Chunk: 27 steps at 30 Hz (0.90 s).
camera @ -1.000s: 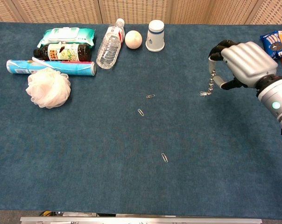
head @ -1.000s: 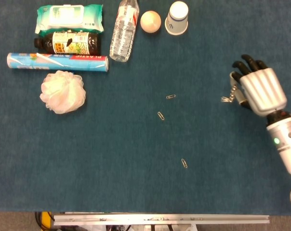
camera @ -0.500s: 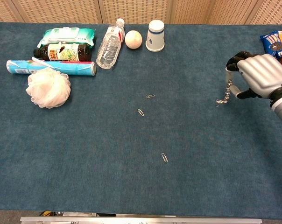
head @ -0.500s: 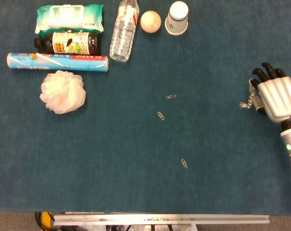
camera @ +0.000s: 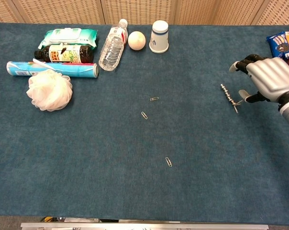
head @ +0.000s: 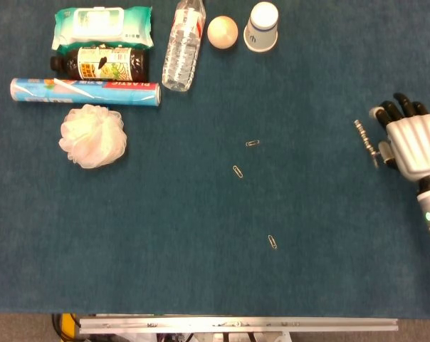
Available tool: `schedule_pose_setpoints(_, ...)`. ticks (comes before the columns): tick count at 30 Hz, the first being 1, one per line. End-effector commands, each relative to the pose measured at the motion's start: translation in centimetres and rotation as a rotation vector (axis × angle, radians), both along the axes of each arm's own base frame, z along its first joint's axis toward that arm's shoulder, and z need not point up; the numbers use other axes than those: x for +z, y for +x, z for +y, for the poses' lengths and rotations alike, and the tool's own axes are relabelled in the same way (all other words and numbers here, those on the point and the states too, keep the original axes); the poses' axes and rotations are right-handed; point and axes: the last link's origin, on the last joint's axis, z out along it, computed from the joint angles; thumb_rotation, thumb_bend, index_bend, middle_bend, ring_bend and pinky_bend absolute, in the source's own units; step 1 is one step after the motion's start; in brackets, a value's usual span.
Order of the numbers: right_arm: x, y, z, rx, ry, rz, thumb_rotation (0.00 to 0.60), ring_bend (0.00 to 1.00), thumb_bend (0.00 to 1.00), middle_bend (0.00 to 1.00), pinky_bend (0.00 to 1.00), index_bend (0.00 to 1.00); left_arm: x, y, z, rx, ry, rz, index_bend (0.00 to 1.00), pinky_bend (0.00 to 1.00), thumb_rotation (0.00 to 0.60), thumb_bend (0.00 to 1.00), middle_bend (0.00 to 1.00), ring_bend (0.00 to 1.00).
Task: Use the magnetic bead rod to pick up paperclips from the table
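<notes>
Blue felt tabletop (camera: 87,158), wicker-patterned wall (camera: 135,9)

"PLASTIC", upside down, on tube (head: 85,92)

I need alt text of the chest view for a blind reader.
The right robot hand hovers beside the magnetic bead rod lying on the blue table. Three paperclips lie mid-table; bottles, wipes and a cup line the far edge.

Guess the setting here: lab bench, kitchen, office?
Most likely a lab test bench: a blue felt-covered table with a staged row of unrelated household props, such as the water bottle and bath pouf, plus scattered paperclips.
</notes>
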Motion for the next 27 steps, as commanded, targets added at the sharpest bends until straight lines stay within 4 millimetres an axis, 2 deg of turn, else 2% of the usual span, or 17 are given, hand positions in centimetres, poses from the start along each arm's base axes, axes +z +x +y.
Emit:
schedule_pose_setpoints(1,0.3,0.1,0.1,0.001,-0.008,-0.007,0.600,0.15,0.26,0.31,0.28,0.16,0.0,0.0,0.1,-0.001,-0.002,0.000,0.42,0.53,0.600,0.14,0.43,0.36)
schedule_pose_setpoints(6,2.0,-0.1,0.7,0.002,-0.063,-0.023,0.600,0.15,0.25,0.31,0.28,0.15,-0.1,0.2,0.2,-0.015,-0.009,0.001,0.42,0.53,0.600,0.14,0.43,0.36)
schedule_pose_setpoints(11,4.8,-0.9,2.2,-0.017,-0.153,-0.063,0.600,0.15,0.25,0.31,0.28,0.25,-0.5,0.6,0.5,-0.038,-0.032,0.011,0.42,0.53,0.600,0.14,0.43,0.36)
schedule_pose_setpoints(19,8.8,-3.1,5.5,-0.041,-0.263,-0.151,0.600,0.15,0.25,0.31,0.28,0.32,-1.6,1.3,1.4,-0.073,-0.087,0.034,0.42,0.53,0.600,0.14,0.43,0.36)
schedule_pose_setpoints(27,10.7,-5.0,8.3,-0.073,-0.342,-0.207,0.600,0.15,0.25,0.31,0.28,0.32,-2.5,1.8,2.0,-0.108,-0.130,0.049,0.43,0.53,0.600,0.14,0.43,0.36)
